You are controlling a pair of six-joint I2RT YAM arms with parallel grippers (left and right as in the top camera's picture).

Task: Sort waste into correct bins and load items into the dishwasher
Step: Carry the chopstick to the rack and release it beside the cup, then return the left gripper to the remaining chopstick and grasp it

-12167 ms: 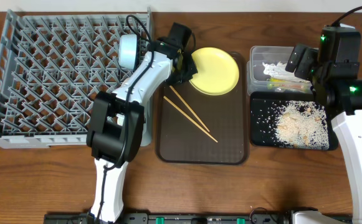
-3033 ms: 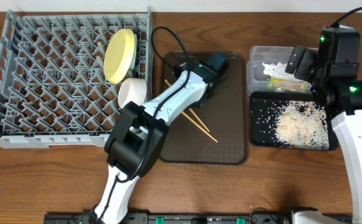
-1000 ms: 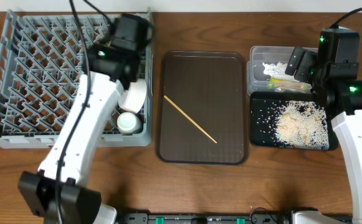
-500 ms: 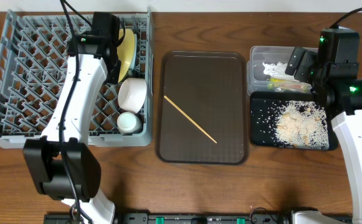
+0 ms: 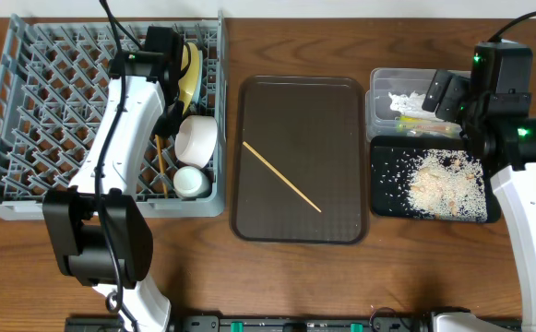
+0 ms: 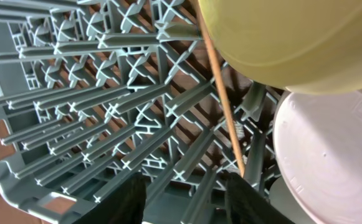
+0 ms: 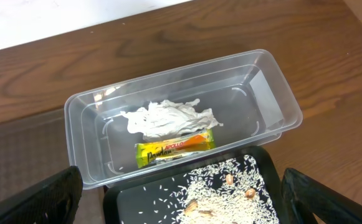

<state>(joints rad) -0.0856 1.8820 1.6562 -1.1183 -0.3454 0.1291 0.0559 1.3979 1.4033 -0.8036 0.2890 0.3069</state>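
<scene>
- Two arms at a wooden table (image 5: 341,277), the left over the grey dish rack (image 5: 55,111), the right over the bins.
- Left gripper (image 6: 187,199): jaws apart, holding nothing, fingertips low over the rack's lattice.
- One wooden chopstick (image 6: 221,93) lies slanted in the rack, running under the plate's edge, its lower end just beside the left gripper's right finger (image 6: 246,199); I cannot tell whether they touch.
- One yellow plate (image 6: 293,37) stands on edge in the rack near its right wall.
- One white bowl (image 6: 330,155) sits tilted just below the plate, and a small white cup (image 5: 191,180) sits in front of it.
- One second chopstick (image 5: 281,177) lies diagonally on the brown serving tray (image 5: 341,111), apart from the rack.
- Right gripper (image 7: 181,199): jaws spread wide and empty, above the black tray's far edge.
- One clear tub (image 7: 274,81) holds crumpled white paper (image 7: 168,118) and the green-and-orange wrapper (image 7: 176,147).
- One black tray (image 5: 383,198), touching the tub, holds scattered rice scraps (image 5: 443,180).
</scene>
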